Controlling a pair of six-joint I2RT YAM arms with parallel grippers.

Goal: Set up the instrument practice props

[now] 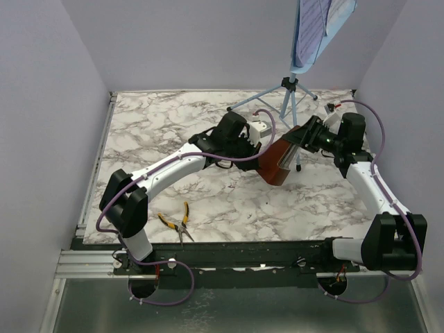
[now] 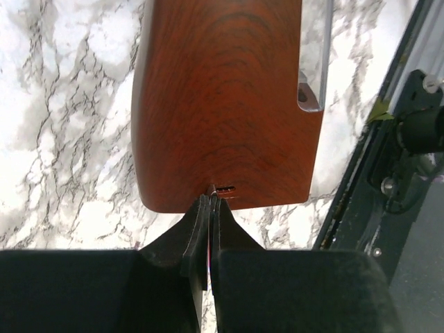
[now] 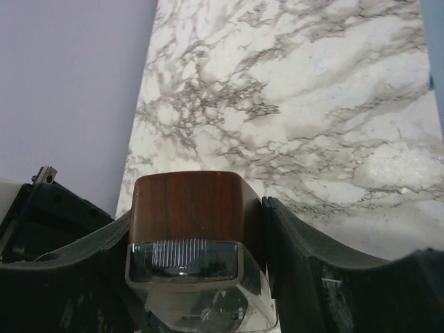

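Brown metronome [image 1: 276, 165] held tilted between the two arms, right of the table's middle

The right gripper [image 3: 191, 208] is clamped on the metronome's narrow end, one black finger on each side, with wood grain above and a ribbed clear front panel below. The left gripper [image 2: 209, 202] has its fingers pressed together, their tips against the edge of the wooden body beside a small slot. The metronome does not touch the marble table [image 1: 159, 125]. It is held just in front of the near legs of the light blue music stand [image 1: 291, 97], which stands upright at the far right. The sheet of music [image 1: 341, 10] rests on its desk, the print too small to read. Yellow-handled pliers [image 1: 177, 223] lie near the front edge
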